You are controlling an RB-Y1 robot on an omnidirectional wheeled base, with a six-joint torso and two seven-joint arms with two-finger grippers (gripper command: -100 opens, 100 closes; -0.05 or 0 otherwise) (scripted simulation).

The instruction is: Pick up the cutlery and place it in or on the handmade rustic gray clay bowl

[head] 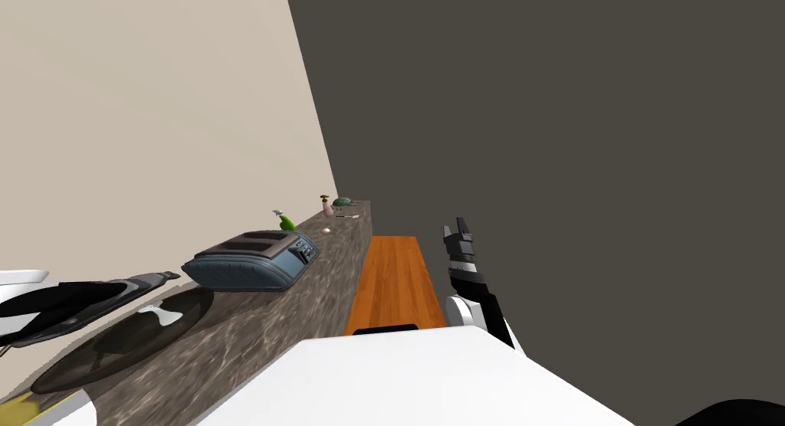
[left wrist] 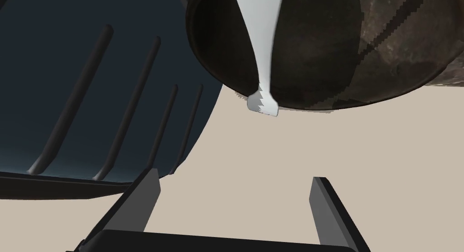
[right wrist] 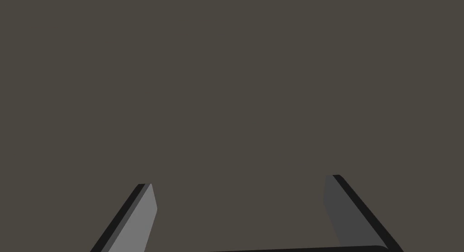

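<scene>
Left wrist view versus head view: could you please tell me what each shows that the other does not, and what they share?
Left wrist view: the left gripper, fingers open, nothing between them. Head view: the right gripper beside the counter, and a green bottle and a pink bottle farther along it. Both: the dark bowl with the white cutlery lying in it, the blue toaster next to it, and the beige wall.

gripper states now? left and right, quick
Left gripper: open, holding nothing; the white cutlery lies in the dark bowl.
Right gripper: open, holding nothing.
</scene>
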